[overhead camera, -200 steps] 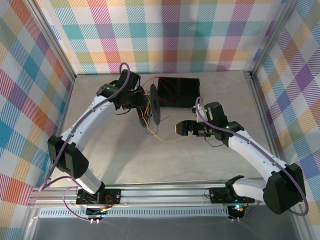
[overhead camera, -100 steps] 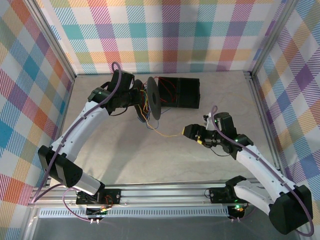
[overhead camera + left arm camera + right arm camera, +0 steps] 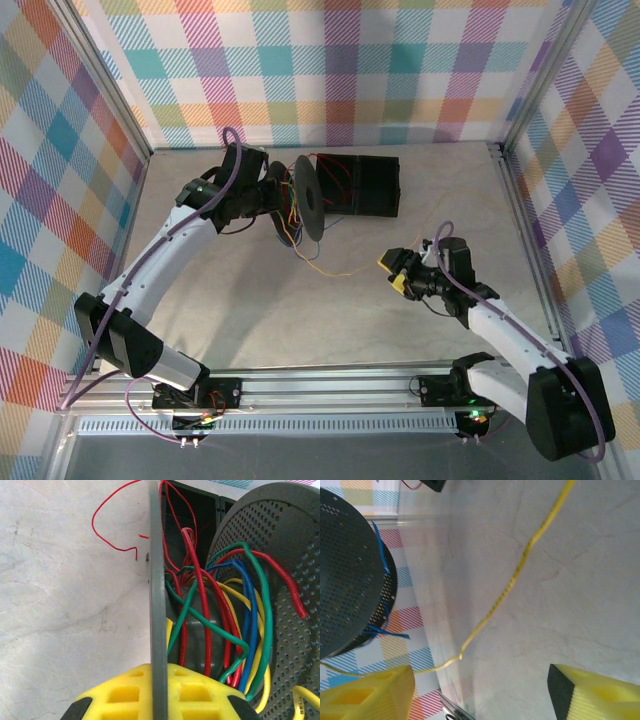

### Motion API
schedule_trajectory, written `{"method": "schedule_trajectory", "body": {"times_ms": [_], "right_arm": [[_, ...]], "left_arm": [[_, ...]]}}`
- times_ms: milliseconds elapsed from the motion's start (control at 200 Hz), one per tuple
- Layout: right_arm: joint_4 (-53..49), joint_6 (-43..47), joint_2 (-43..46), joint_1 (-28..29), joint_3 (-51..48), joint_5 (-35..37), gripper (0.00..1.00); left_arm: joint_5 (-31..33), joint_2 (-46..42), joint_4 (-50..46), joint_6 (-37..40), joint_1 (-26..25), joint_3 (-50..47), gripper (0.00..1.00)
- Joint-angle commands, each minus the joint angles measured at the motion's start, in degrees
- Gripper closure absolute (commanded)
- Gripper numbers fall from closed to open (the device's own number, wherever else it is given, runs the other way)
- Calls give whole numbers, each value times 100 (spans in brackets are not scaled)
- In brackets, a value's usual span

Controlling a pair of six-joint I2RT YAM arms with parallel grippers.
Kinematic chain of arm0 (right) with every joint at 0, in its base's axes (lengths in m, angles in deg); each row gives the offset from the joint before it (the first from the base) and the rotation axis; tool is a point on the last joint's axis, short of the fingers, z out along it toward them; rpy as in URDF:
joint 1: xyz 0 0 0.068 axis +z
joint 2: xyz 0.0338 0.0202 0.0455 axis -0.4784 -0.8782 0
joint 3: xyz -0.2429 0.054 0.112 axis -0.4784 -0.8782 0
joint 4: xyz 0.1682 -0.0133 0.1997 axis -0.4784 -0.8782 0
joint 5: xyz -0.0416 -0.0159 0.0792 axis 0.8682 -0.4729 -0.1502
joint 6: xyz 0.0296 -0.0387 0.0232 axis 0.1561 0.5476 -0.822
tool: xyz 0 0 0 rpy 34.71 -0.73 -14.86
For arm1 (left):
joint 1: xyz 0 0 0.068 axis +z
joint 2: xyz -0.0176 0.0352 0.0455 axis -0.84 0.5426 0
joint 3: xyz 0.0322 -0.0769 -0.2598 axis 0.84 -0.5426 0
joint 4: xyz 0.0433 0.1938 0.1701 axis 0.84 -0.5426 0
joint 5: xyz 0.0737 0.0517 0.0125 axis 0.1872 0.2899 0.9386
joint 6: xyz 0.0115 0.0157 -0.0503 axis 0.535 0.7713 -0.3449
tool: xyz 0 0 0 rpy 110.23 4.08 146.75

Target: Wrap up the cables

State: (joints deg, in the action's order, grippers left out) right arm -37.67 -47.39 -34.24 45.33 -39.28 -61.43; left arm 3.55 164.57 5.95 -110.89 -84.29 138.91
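A: Progress: coloured cables [image 3: 206, 625] sit bunched loosely around the hub of the spool [image 3: 157, 580], just ahead of the left gripper [image 3: 160, 676], which is clamped on the spool's near flange.

B: And the remainder?

A: One yellow cable [image 3: 515, 577] trails across the table [image 3: 580, 605] ahead of the right gripper [image 3: 480, 680], whose jaws are apart and grasp nothing. Winding looks about midway, and thin red ends hang free beyond the flange.

Red and yellow cables [image 3: 207, 630], black spool [image 3: 311, 200]
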Motion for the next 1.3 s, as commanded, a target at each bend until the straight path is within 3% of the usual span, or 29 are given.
{"method": "schedule_trajectory", "body": {"times_ms": [0,195,365,710,830,910,1115,1295], "right_arm": [[1089,-525,-364,-54,-9,6,32],[1524,-737,-1041,-61,91,32,37],[1751,-806,-1340,-72,117,86,54],[1672,-716,-1534,-80,170,225,69],[1656,-690,-1579,-126,137,246,83],[1662,-666,-1582,-174,113,261,100],[1203,-303,-1541,-407,254,341,100],[1075,24,-1789,-956,493,110,100]], "left_arm": [[-226,-369,606,-134,54,-28,100],[-339,-431,653,-170,58,-104,100],[-438,-478,666,-185,53,-151,100],[-633,-613,649,-240,53,-206,100],[-778,-650,641,-249,53,-212,100],[-880,-663,606,-243,53,-194,100],[-1540,-681,540,-132,53,-172,100],[-1873,-640,198,120,59,-6,100]]}}
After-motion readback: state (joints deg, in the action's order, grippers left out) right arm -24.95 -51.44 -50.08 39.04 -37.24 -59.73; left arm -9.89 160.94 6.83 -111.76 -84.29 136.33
